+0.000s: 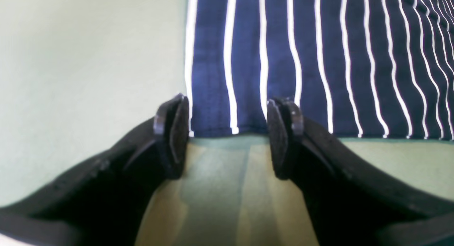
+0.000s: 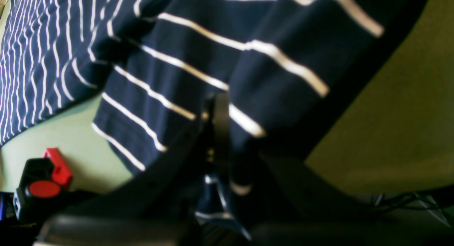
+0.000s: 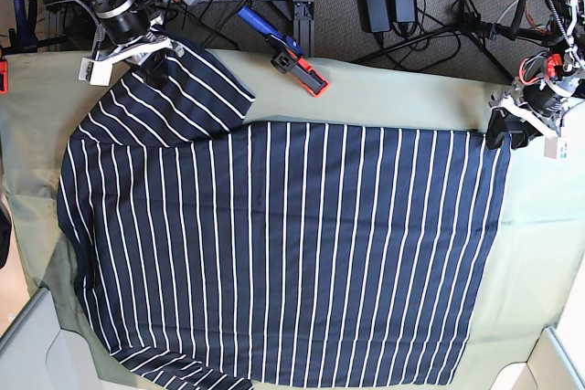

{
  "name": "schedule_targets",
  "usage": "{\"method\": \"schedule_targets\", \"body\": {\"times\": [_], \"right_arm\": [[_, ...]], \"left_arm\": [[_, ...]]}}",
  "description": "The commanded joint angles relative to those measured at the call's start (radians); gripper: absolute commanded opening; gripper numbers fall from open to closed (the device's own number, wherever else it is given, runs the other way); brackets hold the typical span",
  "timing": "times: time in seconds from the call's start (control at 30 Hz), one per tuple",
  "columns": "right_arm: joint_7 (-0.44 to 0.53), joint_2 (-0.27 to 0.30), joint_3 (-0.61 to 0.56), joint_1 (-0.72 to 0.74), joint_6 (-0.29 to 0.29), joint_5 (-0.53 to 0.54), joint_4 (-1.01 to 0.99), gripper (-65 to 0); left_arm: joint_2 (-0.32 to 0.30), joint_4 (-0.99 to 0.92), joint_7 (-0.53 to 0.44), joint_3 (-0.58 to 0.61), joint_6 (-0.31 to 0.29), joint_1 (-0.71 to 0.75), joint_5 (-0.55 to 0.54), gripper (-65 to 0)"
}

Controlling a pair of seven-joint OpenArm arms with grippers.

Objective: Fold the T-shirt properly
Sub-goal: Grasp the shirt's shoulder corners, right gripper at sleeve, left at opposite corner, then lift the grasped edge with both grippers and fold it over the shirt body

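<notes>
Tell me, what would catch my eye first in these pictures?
The big navy T-shirt with thin white stripes, spread across the pale green cloth. At one far corner the right gripper pinches a sleeve; at the other, the left gripper stands open just off the hem.

One T-shirt (image 3: 283,244) lies on one green cloth (image 3: 411,102) covering the desk. Two grippers: the left gripper (image 1: 227,132) at the shirt's corner, the right gripper (image 2: 216,107) at its sleeve. One blue-and-red clamp (image 3: 285,50) sits beyond the shirt. Its red-and-black head is beside the sleeve.
</notes>
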Motion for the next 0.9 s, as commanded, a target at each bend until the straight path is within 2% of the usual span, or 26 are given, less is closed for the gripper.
{"method": "schedule_targets", "body": {"times": [0.0, 0.33, 0.4, 0.5, 0.53, 0.57, 0.7, 0.8, 0.87], "right_arm": [[-0.018, 0.000, -0.001, -0.006, 0.007, -0.021, 0.006, -65.0], [-0.019, 0.000, -0.001, -0.006, 0.007, -0.021, 0.006, -65.0], [-0.019, 0.000, -0.001, -0.006, 0.007, -0.021, 0.006, -65.0], [-0.019, 0.000, -0.001, -0.005, 0.007, -0.017, 0.007, -65.0], [-0.019, 0.001, -0.001, -0.005, 0.007, -0.014, 0.007, -65.0], [-0.021, 0.001, 0.001, -0.006, 0.008, -0.010, 0.008, -65.0], [-0.084, 0.001, 0.029, -0.009, 0.008, 0.012, 0.033, -65.0], [-0.141, 0.000, 0.085, -0.034, 0.010, 0.098, 0.072, -65.0], [-0.146, 0.001, 0.127, -0.057, 0.031, 0.136, 0.106, -65.0]], "left_arm": [[-0.007, 0.011, -0.003, -0.003, -0.018, -0.005, -0.002, -26.9], [0.014, 0.012, -0.006, -0.003, -0.018, -0.028, -0.009, -28.7], [0.017, 0.012, -0.006, -0.003, -0.018, -0.045, -0.006, -38.5], [0.019, 0.012, -0.006, -0.003, -0.024, -0.061, 0.028, -62.3], [0.018, 0.012, -0.006, -0.003, -0.051, -0.064, 0.048, -65.0], [0.018, 0.012, -0.005, -0.003, -0.091, -0.065, 0.064, -65.0], [0.008, 0.013, 0.028, -0.004, -0.300, -0.062, 0.016, -65.0], [-0.010, 0.028, 0.027, -0.009, -0.300, -0.036, -0.063, -65.0], [-0.024, 0.045, 0.027, -0.013, -0.300, -0.021, -0.076, -65.0]]}}
